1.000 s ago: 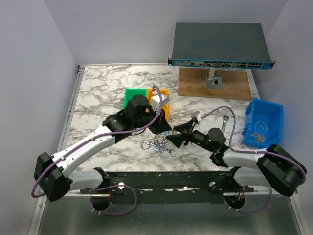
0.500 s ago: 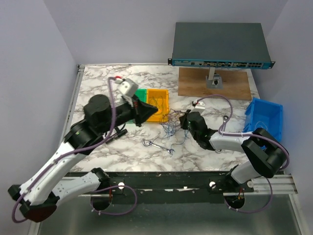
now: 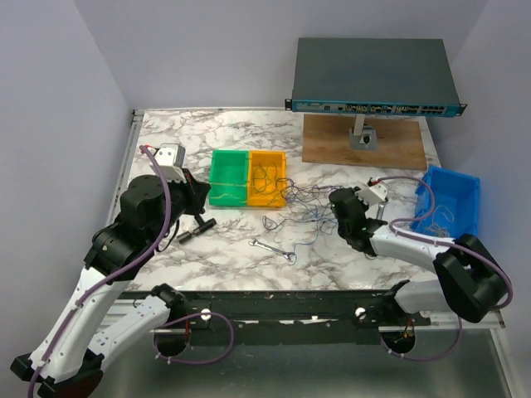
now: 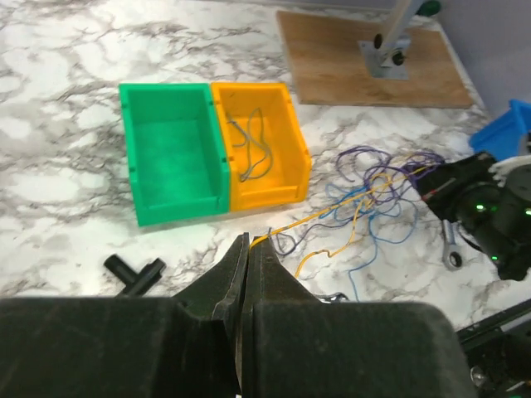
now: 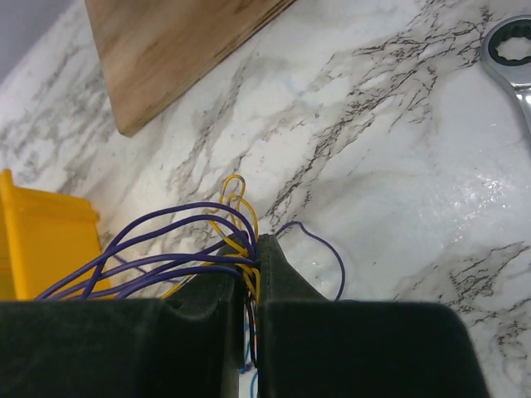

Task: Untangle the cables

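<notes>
We see the left arm reared up over the left of the white marble table, and the right arm low, reaching toward the middle. Both are clenched: the right gripper on the bunch of hair-thin purple, blue and yellow cables beside the orange plastic bin, the left gripper pinching one yellow strand.

Top cam overhead, L wrist wide, R wrist close, prob. sharing cables

Bright even light, faint shadows, wrist-view foregrounds perhaps soft
</notes>
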You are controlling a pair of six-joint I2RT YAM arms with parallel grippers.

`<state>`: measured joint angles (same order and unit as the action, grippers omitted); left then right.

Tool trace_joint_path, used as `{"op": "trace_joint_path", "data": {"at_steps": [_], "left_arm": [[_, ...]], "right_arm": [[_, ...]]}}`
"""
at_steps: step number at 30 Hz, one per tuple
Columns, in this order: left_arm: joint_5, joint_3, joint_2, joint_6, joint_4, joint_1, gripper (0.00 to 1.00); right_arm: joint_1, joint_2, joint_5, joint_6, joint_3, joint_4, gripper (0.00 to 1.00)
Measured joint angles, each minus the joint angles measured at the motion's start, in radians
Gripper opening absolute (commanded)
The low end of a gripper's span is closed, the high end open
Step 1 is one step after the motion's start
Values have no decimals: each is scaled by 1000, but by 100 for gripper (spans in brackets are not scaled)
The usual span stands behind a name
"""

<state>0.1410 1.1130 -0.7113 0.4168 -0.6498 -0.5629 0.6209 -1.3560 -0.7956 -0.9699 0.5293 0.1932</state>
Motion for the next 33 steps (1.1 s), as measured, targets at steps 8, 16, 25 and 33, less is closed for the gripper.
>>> {"op": "trace_joint_path", "data": {"at_steps": [8, 16, 25, 33], "left_arm": [[138, 6, 61, -31, 2, 54, 0], [-256, -3, -2, -95, 175, 58, 0], [-334, -2, -73, -114, 133, 57, 0], [-385, 52, -71, -120, 132, 57, 0]], "right_arm": [[-31, 62, -108, -72, -37, -108, 47], [-38, 235, 45, 215, -235, 134, 77], [-39, 399, 273, 390, -341, 402, 84], [-28, 229, 835, 490, -365, 747, 81]]}}
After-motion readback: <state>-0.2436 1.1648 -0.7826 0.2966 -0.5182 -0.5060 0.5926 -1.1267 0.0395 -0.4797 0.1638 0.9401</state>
